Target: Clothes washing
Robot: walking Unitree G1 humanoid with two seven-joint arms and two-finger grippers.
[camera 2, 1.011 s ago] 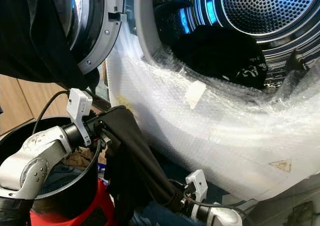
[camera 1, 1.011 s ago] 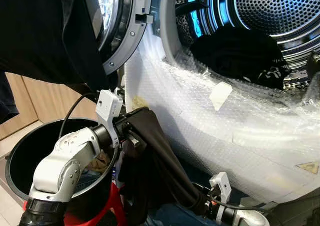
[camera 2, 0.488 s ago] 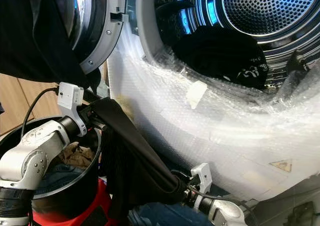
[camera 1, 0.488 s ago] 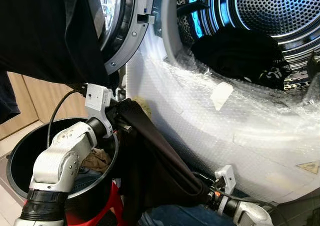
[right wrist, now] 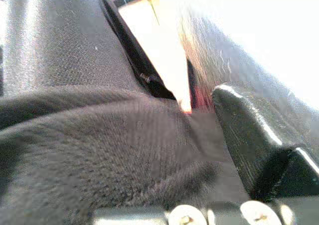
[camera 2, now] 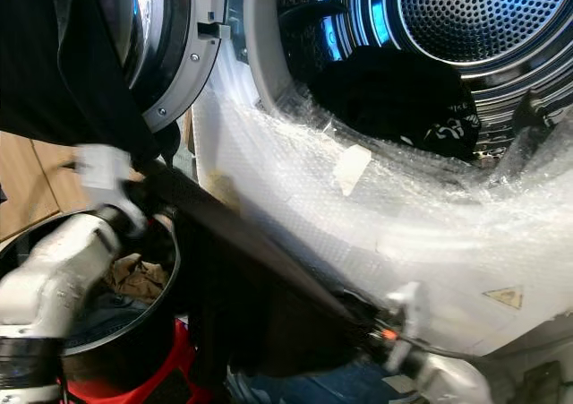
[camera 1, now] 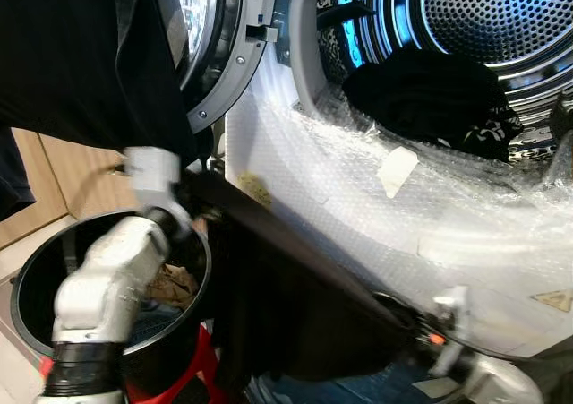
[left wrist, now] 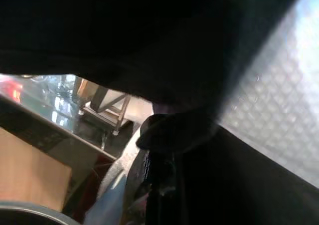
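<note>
You have the dark garment [camera 1: 295,305] pulled taut between both arms so it clears the black basket [camera 1: 36,270] before going into the open drum [camera 1: 501,28]. The left gripper [camera 1: 192,198] is clamped on its upper end and the right gripper [camera 1: 407,328] on its lower end. Its long axis slopes down from your left toward your right, below the bubble-wrapped washer front [camera 1: 403,216]

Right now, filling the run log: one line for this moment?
step: loading washer | both grippers: holding dark garment stretched taut | black bucket below | drum: holds clothes
</note>
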